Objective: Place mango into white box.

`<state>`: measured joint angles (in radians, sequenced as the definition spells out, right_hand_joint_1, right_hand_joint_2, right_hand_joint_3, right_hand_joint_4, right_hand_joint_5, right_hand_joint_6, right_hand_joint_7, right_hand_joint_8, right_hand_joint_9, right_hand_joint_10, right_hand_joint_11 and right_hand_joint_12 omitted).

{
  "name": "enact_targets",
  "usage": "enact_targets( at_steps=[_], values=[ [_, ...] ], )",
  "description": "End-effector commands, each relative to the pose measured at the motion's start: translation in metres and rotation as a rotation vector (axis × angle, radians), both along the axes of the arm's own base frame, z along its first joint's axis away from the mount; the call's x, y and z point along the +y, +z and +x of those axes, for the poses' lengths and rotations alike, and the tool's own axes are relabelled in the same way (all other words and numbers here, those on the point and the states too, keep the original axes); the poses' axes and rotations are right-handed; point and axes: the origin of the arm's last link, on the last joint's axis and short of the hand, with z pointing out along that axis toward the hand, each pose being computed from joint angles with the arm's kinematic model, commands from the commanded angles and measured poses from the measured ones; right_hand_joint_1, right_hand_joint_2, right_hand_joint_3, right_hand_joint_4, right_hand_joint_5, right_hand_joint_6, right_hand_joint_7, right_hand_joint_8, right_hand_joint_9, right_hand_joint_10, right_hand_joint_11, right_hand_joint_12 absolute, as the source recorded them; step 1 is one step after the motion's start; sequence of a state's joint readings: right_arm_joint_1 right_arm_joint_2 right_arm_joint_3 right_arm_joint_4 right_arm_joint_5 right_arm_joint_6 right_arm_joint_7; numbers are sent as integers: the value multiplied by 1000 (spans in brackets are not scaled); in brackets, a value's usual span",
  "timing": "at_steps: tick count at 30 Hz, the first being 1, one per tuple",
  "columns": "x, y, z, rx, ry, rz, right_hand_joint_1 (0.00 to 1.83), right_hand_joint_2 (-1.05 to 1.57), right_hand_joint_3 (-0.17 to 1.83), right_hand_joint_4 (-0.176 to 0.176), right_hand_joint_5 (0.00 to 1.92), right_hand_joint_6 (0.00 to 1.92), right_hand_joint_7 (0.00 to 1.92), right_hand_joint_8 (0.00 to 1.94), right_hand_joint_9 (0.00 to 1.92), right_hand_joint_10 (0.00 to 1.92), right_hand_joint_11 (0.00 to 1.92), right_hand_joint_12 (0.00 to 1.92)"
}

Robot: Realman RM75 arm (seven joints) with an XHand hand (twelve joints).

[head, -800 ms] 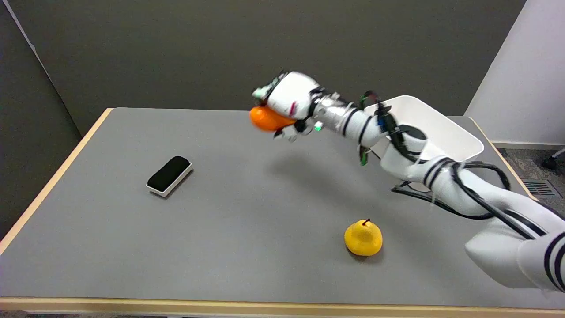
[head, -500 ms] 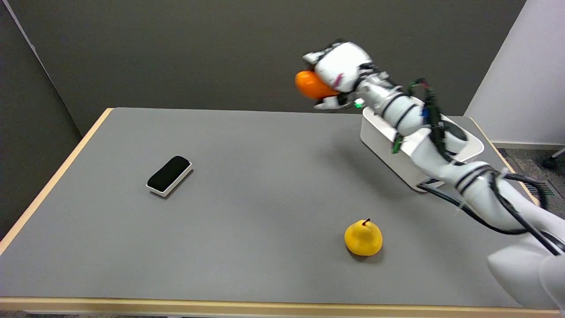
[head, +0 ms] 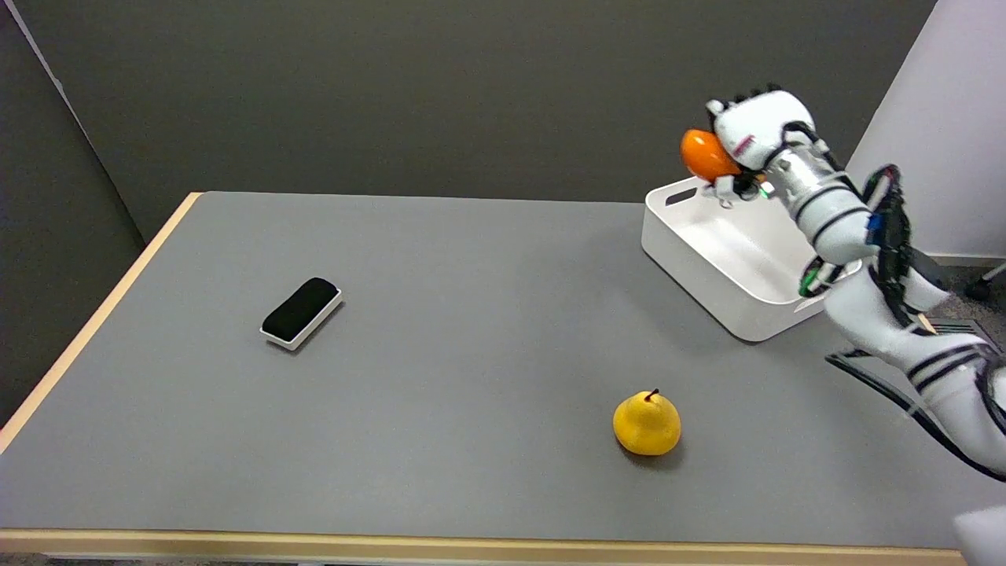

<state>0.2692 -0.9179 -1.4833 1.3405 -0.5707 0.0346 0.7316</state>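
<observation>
Nearest the camera, a yellow pear [head: 647,424] sits upright on the grey table [head: 471,330], stem up, well below and to the left of the right hand [head: 756,134], nothing touching it. Further back and far off to the hand's left, a black eraser with white base [head: 301,312] lies flat on the table, angled, on its own.

Right arm [head: 864,267] comes in from lower right and rises steeply, black cables running along it. It crosses over the near-right corner of the white box [head: 692,259]. The box sits on the table at the far right, just under and slightly left of the hand, open top, a slot handle in its far-left wall; the inside that shows looks bare.

Right hand is up in the air above the box's far end, fingers wrapped on the orange mango [head: 703,155]. Mango sticks out from the hand's left side, held against the palm, a lower finger curled under it. Mango is off the table and above the box's far rim, not inside, not touching the box. Dark wall behind.
</observation>
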Motion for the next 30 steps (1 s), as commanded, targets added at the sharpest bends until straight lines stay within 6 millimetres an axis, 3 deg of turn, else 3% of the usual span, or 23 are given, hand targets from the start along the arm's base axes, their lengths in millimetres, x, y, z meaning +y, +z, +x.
enact_targets(
  at_steps=[1, 7, 9, 10, 11, 12, 13, 16, 18, 20, 26, 30],
  values=[
    [43, 19, -56, -53, -194, -134, 1180, 1167, 193, -115, 569, 1547, 873, 1299, 809, 1194, 746, 1526],
    [36, 9, -79, -165, -241, -104, 1179, 1166, 194, -114, 569, 1547, 872, 1298, 809, 1195, 746, 1527],
    [38, 7, -82, -215, -235, -95, 1173, 1174, 226, -135, 518, 1588, 841, 1354, 772, 1258, 727, 1605],
    [38, 7, -82, -231, -228, -92, 1104, 1077, 401, -87, 422, 1310, 744, 1171, 688, 1197, 657, 1590],
    [38, 7, -81, -259, -217, -92, 966, 873, 744, 24, 251, 715, 559, 763, 535, 1038, 522, 1517],
    [38, 8, -80, -287, -206, -95, 758, 699, 931, 73, 109, 272, 318, 389, 318, 824, 344, 1329],
    [39, 11, -79, -330, -191, -105, 509, 582, 932, 51, 19, 49, 57, 104, 68, 584, 151, 1052],
    [41, 21, -80, -458, -145, -125, 430, 540, 774, 36, -1, -1, -1, -1, -1, 322, 17, 1093],
    [43, 28, -82, -542, -103, -115, 410, 540, 715, 30, -1, -1, -1, -1, -1, 119, 0, 1000],
    [45, 34, -82, -646, -46, -88, 381, 492, 811, 34, -1, -1, -1, -1, -1, 34, -1, 854],
    [54, 49, -51, -927, 227, 34, 478, 634, 638, 20, -1, -1, -1, -1, -1, -1, -1, 328],
    [68, 65, -21, -1148, 546, 193, 459, 670, 650, 18, -1, -1, -1, -1, -1, -1, -1, 141]
  ],
)
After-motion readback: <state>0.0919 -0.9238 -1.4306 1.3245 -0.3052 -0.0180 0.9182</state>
